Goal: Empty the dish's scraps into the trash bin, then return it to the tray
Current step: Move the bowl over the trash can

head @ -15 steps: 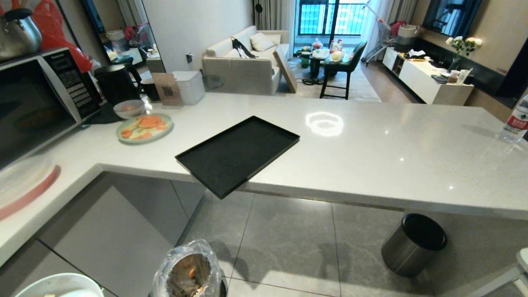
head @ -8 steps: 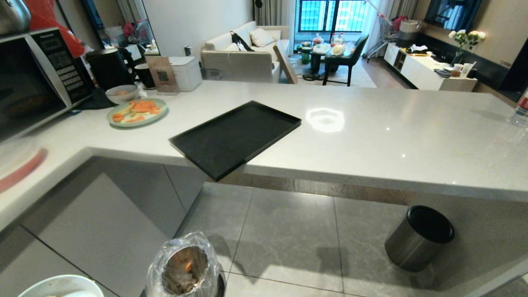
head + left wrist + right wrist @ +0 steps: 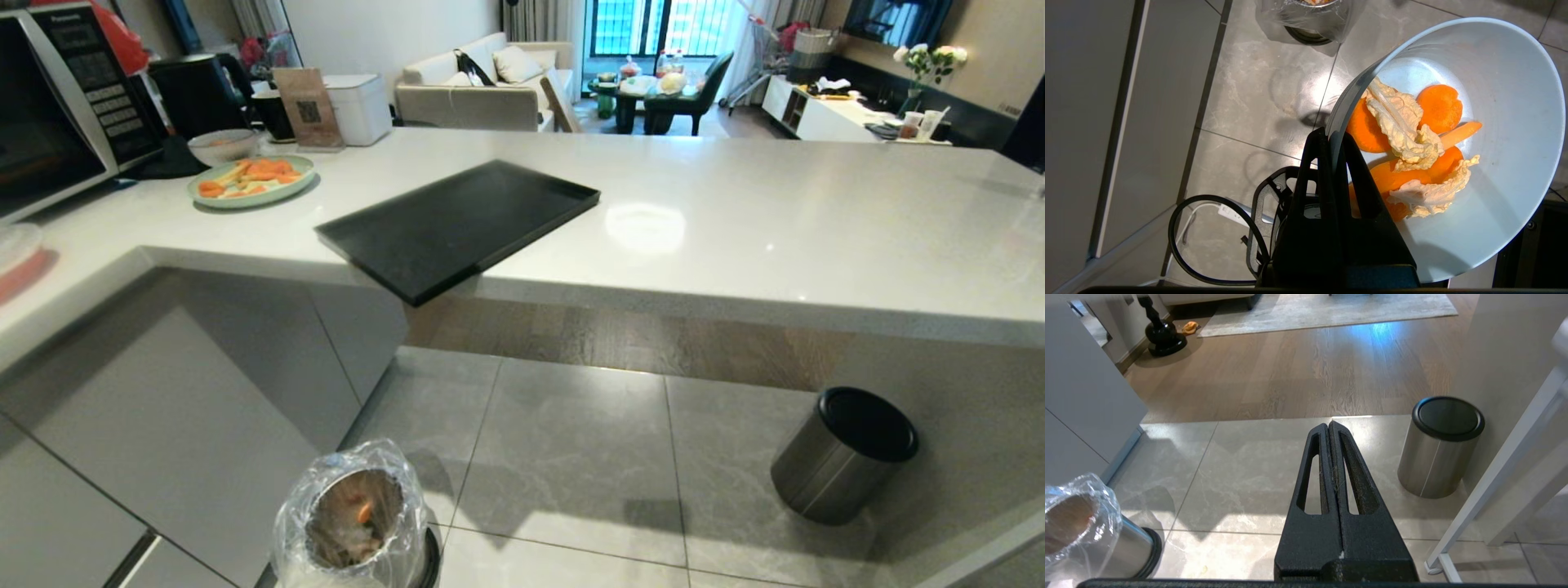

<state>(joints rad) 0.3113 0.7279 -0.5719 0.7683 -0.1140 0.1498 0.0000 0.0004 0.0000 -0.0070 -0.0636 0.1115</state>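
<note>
From the head camera I see the tray (image 3: 457, 224) lying bare on the counter (image 3: 735, 220), slewed so that one corner hangs out past the counter's front edge. The trash bin (image 3: 353, 523) stands on the floor below, against the cabinet front, with an orange bit already inside its bag. Neither arm shows here, and neither does the dish.

In the left wrist camera my left gripper (image 3: 1333, 141) is clamped tight on the rim of the dish (image 3: 1502, 179), one finger inside and one outside. The dish is held about upright, and the scraps (image 3: 1412, 151), carrot slices and pale leaf pieces, lie in it, none falling. The bin's foot shows well apart across the floor tiles, so I judge I am not yet over its mouth.

In the right wrist camera my right gripper (image 3: 1333, 428) is closed on nothing, parked above the floor between the trash bin and a lidded steel can (image 3: 1439, 447).

So the dish is lifted; emptying and returning it remain.
</note>
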